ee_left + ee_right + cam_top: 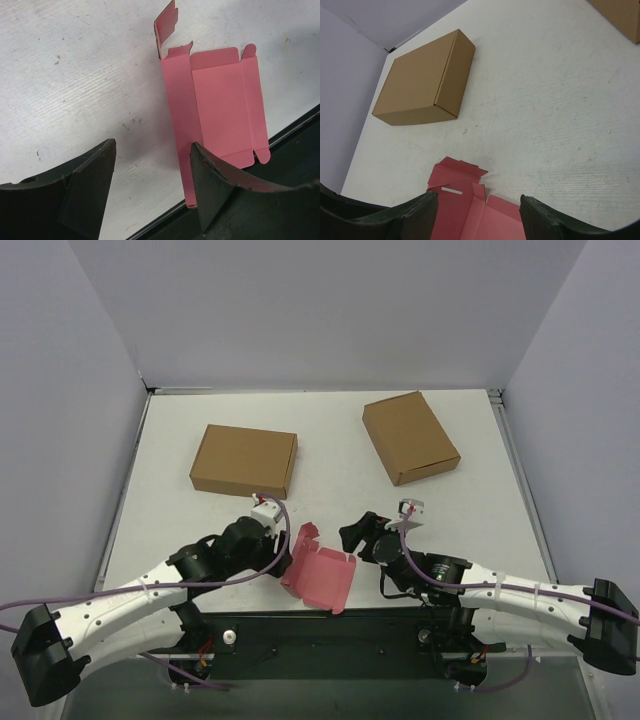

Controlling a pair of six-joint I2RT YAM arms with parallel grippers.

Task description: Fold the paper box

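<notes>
Top external view: box point(320, 578) lies partly folded; left gripper point(152, 144) and right gripper point(477, 196) are both spread, empty. Next, likely grasp its side panels to erect it.

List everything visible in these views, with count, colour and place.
paper box: one, pink, partly folded, at the table's near edge between the two grippers
brown cardboard boxes: two, brown, closed, one left of centre, one farther back on the right
table: one, white, under everything
left gripper: one, black fingers, jaws open, at the paper box's left side
right gripper: one, black fingers, jaws open, at the paper box's right side
</notes>
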